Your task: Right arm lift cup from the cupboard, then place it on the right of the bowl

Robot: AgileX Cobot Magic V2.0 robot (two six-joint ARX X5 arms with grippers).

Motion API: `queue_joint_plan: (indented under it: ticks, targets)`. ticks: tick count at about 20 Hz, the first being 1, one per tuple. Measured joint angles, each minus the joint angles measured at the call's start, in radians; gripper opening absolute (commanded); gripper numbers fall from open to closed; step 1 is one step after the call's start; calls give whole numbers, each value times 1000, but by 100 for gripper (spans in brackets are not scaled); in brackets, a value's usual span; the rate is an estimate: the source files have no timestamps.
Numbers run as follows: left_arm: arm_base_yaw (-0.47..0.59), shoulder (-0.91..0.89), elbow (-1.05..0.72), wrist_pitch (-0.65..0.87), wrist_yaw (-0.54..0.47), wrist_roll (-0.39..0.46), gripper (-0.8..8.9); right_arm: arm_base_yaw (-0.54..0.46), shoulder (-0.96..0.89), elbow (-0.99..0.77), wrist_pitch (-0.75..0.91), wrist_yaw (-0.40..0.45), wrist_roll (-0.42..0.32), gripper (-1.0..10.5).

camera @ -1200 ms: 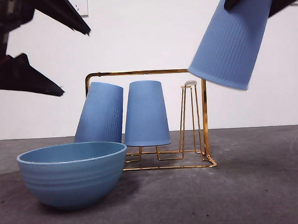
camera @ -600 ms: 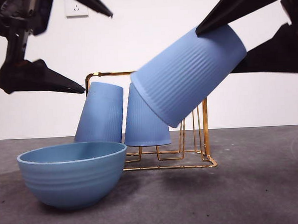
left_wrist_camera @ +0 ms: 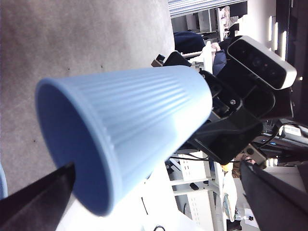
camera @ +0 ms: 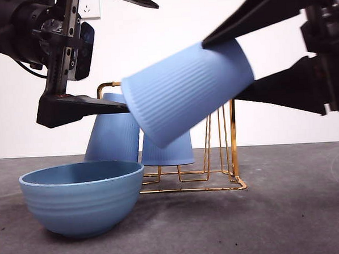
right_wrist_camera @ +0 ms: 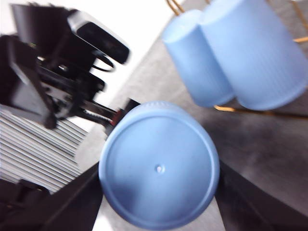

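Note:
My right gripper [camera: 223, 70] comes in from the right, shut on a light-blue ribbed cup [camera: 185, 92]. It holds the cup by its base end, in the air and tilted almost on its side, mouth pointing left and down, above and in front of the gold wire cupboard [camera: 233, 129]. In the right wrist view the cup's base [right_wrist_camera: 159, 190] sits between my jaws [right_wrist_camera: 159, 168]. My left gripper [camera: 143, 57] is open at the cup's mouth [left_wrist_camera: 72, 144], one jaw at the rim. The blue bowl [camera: 82, 200] stands at the front left.
Two more blue cups [camera: 113, 135] [camera: 171, 152] stand upside down on the cupboard; they also show in the right wrist view [right_wrist_camera: 197, 57] [right_wrist_camera: 255, 53]. The grey table [camera: 287, 212] stretches right of the bowl.
The right gripper has brought the cup down and to the left, tipping it from hanging mouth-down to nearly on its side. The left gripper has moved right, up to the cup's mouth.

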Motion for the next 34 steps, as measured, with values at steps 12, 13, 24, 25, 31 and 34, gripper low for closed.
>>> queue_joint_plan:
  ticks: [12, 13, 24, 25, 31, 34]
  targets:
    - [0, 6, 0, 3, 1, -3, 152, 20, 212, 0, 235, -68, 67, 221]
    - [0, 6, 0, 0, -5, -3, 60, 20, 212, 0, 243, -75, 69, 221]
    - [-23, 5, 12, 9, 24, 19, 5, 25, 216, -2, 220, -84, 98, 498]
    - [-25, 5, 12, 0, 19, 13, 6, 25, 214, -2, 229, -82, 95, 498]
    - [-21, -44, 15, -7, -47, -5, 9, -18, 125, -2, 124, -74, 89, 495]
    - [-65, -45, 36, -71, -172, -19, 9, -63, 23, -2, -22, -71, 76, 486]
